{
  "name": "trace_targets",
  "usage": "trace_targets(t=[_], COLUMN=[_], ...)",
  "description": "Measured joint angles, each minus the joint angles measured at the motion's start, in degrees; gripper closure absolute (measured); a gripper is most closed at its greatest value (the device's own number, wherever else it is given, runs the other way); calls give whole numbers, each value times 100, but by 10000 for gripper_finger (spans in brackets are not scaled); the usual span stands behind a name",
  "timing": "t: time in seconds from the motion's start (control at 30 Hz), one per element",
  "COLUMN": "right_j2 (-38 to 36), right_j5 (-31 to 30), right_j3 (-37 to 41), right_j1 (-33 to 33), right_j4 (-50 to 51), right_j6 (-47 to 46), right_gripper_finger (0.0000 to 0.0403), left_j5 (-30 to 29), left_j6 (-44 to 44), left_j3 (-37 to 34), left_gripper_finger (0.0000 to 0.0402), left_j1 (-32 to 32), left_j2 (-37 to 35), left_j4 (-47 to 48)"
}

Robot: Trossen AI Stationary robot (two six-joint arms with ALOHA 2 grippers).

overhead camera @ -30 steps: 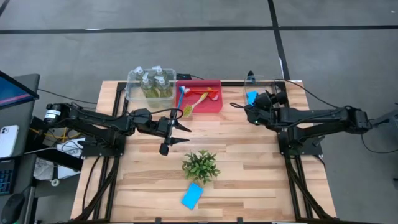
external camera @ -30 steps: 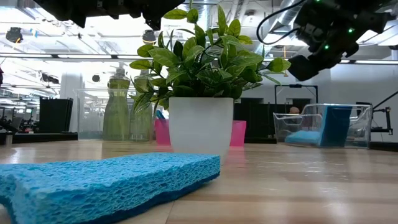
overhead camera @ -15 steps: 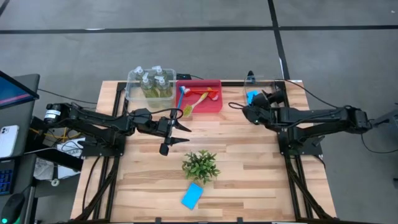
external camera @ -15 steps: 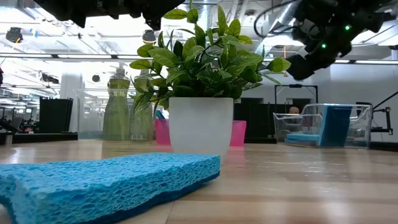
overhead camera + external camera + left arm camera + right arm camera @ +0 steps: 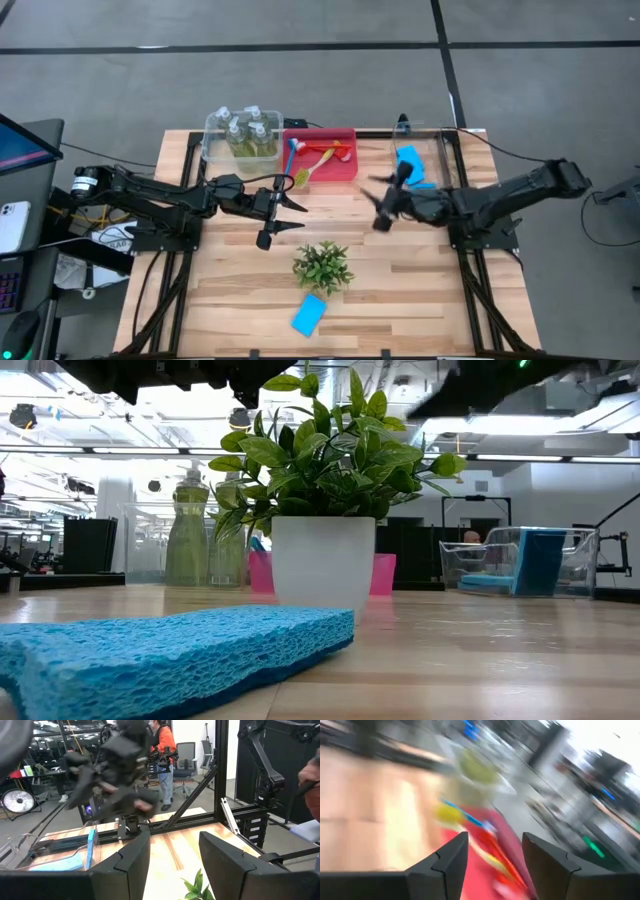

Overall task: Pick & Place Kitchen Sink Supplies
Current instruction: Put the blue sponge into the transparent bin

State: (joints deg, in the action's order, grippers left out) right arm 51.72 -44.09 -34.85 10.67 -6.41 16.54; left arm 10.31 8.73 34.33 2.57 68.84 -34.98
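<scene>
Wooden counter (image 5: pixel 400 260) carries all items. Left fingers (image 5: pixel 283 213) stand apart, empty, beside the red bin (image 5: pixel 345 137) of brushes (image 5: pixel 322 160). Right fingers (image 5: pixel 385 200) stand apart, empty, near the clear bin (image 5: pixel 440 135) with sponges (image 5: pixel 407 157). One sponge (image 5: pixel 309 314) lies in front of the plant (image 5: pixel 322 266). Bottles (image 5: pixel 243 132) sit binned.

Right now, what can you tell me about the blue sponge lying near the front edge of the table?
The blue sponge is a flat rectangle of bright blue, porous foam with a rough, pitted face. It lies flat on the wooden table, skewed to the table's edges, just in front of the potted plant and apart from it. Nothing rests on it and neither hand is near it. In the low view it fills the foreground.
</scene>
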Motion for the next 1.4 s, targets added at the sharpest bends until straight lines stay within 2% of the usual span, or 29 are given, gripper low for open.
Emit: trace_targets(t=[0.1, 0.27, 0.37, 0.5, 0.83, 0.93, 1.13, 1.23, 1.4], right_j2=[0, 0, 0, 2, 101, 320, 939, 1305, 1779], right_j5=[876, 2812, 3548, 3657, 3782, 4128, 4219, 4204, 3818], right_j3=[0, 0, 0, 0, 0, 0, 0, 0, -47], right_j1=[450, 1089, 1385, 1633, 1670, 1675, 1676, 1675, 1743], right_j4=[-386, -536, -488, -484, -539, -681, -1086, -1570, -2040], right_j6=[511, 1242, 1611, 1706, 1626, 1511, 1797, 1816, 2154], right_gripper_finger=[222, 219, 218, 220, 220, 218, 222, 226, 233], left_j5=[0, 1, 0, 1, 0, 0, 0, 0, 0], left_j6=[0, 0, 0, 0, 0, 0, 0, 0, 0], left_j3=[0, 0, 0, 0, 0, 0, 0, 0, 0], left_gripper_finger=[229, 229, 230, 230, 230, 230, 230, 230, 230], left_j1=[1, 0, 2, 1, 1, 0, 0, 0, 0], left_j2=[1, 2, 2, 1, 2, 2, 1, 1, 2], left_j4=[0, 0, 0, 2, 2, 2, 2, 2, 0])
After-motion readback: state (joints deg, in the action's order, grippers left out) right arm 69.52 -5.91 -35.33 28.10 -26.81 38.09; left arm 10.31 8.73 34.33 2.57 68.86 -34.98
